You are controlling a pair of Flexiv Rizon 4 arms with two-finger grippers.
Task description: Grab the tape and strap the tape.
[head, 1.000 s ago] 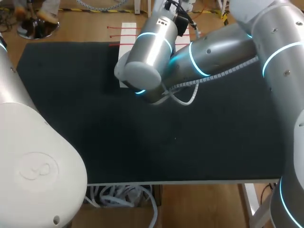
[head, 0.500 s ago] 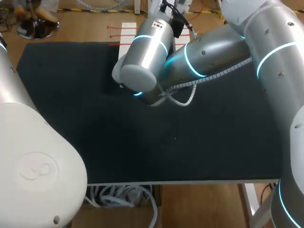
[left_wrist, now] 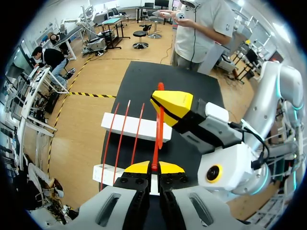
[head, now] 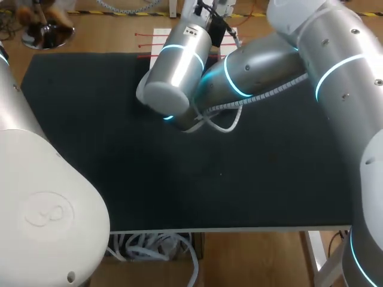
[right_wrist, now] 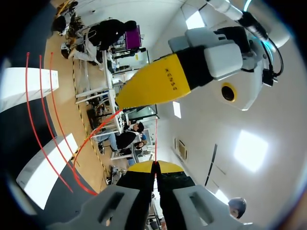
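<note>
Left gripper [left_wrist: 154, 166] and right gripper [right_wrist: 154, 165] are both pinched tight on the one red tape [left_wrist: 157, 143], which sags down between them.

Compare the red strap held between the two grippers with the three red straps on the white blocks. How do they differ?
The held strap is bent into an arc; the three loose straps lie straight across the two white blocks. The held strap is pinched by the left gripper and the right gripper; the loose straps are untouched. All are thin and red.
</note>
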